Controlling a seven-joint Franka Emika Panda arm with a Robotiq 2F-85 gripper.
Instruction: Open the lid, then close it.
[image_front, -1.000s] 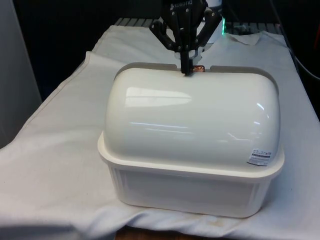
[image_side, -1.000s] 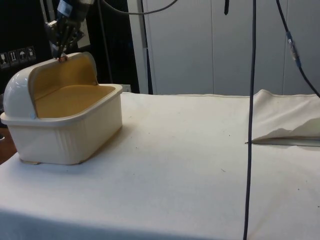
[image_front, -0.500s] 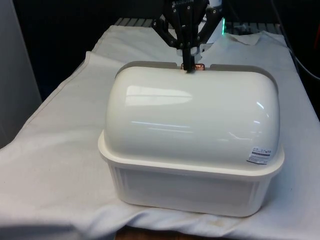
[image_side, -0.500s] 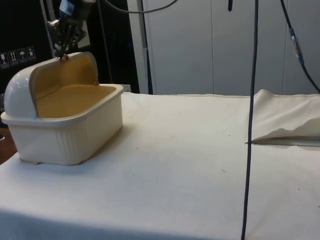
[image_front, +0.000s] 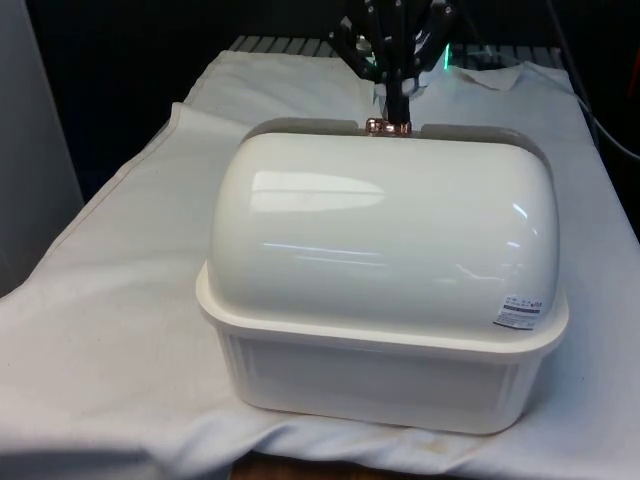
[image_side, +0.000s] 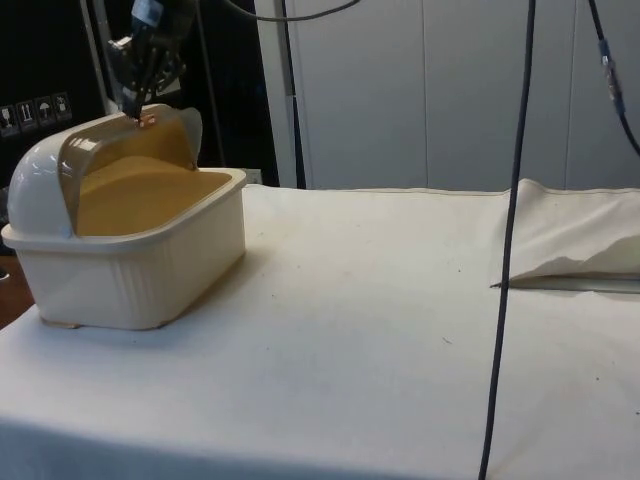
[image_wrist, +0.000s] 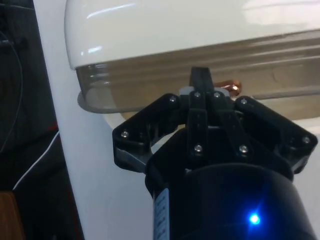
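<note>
A glossy cream-white bread box (image_front: 385, 290) with a tan interior was seen. Its translucent brownish lid (image_side: 130, 150) carried a copper-coloured knob (image_front: 388, 126), pushed by the black gripper (image_front: 398, 100).

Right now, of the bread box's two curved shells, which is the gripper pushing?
The tinted see-through lid, not the white dome: it carries the copper knob that the gripper pushes.

A small white sticker (image_front: 520, 313) with dark print sits low on the bread box (image_front: 385, 250), toward the front view's right; its words are too small to read. No other text is legible.
</note>
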